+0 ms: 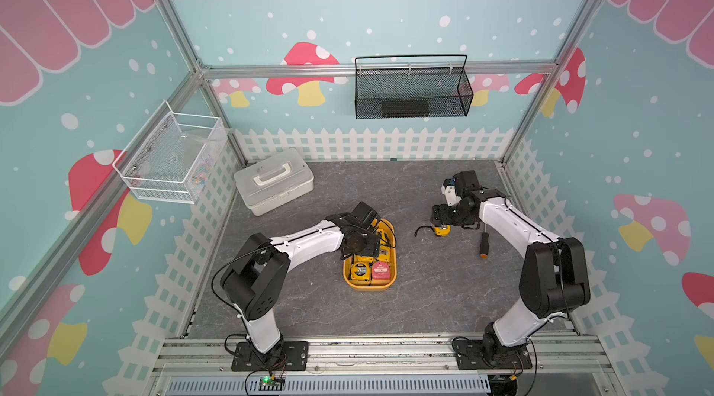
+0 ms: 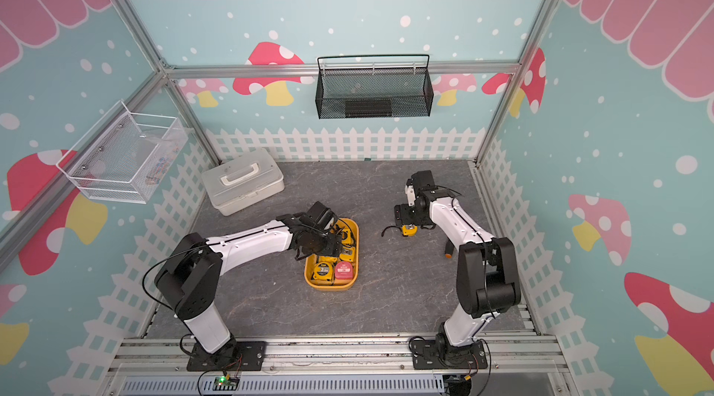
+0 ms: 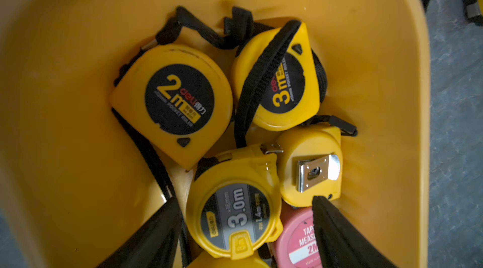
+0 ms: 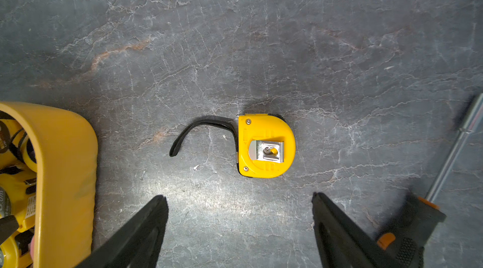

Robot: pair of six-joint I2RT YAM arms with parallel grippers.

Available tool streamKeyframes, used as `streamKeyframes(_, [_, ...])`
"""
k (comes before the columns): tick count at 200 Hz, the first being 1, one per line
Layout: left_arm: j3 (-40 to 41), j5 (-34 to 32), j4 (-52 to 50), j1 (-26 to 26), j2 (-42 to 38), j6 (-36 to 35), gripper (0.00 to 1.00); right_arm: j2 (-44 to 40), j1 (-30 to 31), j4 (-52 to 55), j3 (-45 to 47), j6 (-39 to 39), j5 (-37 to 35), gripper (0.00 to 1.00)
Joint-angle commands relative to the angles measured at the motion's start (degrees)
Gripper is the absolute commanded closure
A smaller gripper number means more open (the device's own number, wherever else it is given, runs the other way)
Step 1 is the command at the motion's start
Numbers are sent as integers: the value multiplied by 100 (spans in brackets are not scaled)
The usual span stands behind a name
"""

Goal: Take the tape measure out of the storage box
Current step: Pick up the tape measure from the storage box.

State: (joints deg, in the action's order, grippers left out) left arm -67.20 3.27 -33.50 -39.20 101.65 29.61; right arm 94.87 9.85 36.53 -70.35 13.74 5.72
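Note:
The yellow-orange storage box [image 1: 391,283] [image 2: 352,281] [image 3: 78,70] [image 4: 65,162] lies mid-table and holds several tape measures. My left gripper [image 3: 243,200] [image 1: 364,253] hangs inside it, open. Its fingers [image 3: 156,232] stand on either side of a yellow 3.0m tape measure [image 3: 235,214] with gaps on both sides. A 2m one [image 3: 172,99], a 3m one [image 3: 282,81] and a pink one [image 3: 300,238] lie around it. One more yellow tape measure [image 4: 266,146] [image 1: 441,230] lies clip-up on the table. My right gripper [image 4: 239,196] [image 1: 440,218] hovers open just short of it, holding nothing.
A black-and-orange screwdriver [image 1: 483,245] [image 4: 418,217] lies beside the right arm. A white-grey lidded case [image 1: 274,181] stands at the back left. A black mesh basket [image 1: 413,92] hangs on the back wall and a white wire basket [image 1: 174,158] on the left wall.

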Motion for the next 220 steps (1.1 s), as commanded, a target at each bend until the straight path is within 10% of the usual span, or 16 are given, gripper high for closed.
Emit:
streamKeyframes(1, [-183, -122, -365, -96, 203, 28, 21, 95, 30, 11, 64, -11, 56, 13])
streamKeyframes(83, [-388, -230, -624, -162, 450, 21, 41, 147, 34, 3, 91, -20, 61, 13])
streamKeyframes(220, [-679, -382, -982, -237, 799, -16, 35, 251, 32, -6, 117, -47, 99, 13])
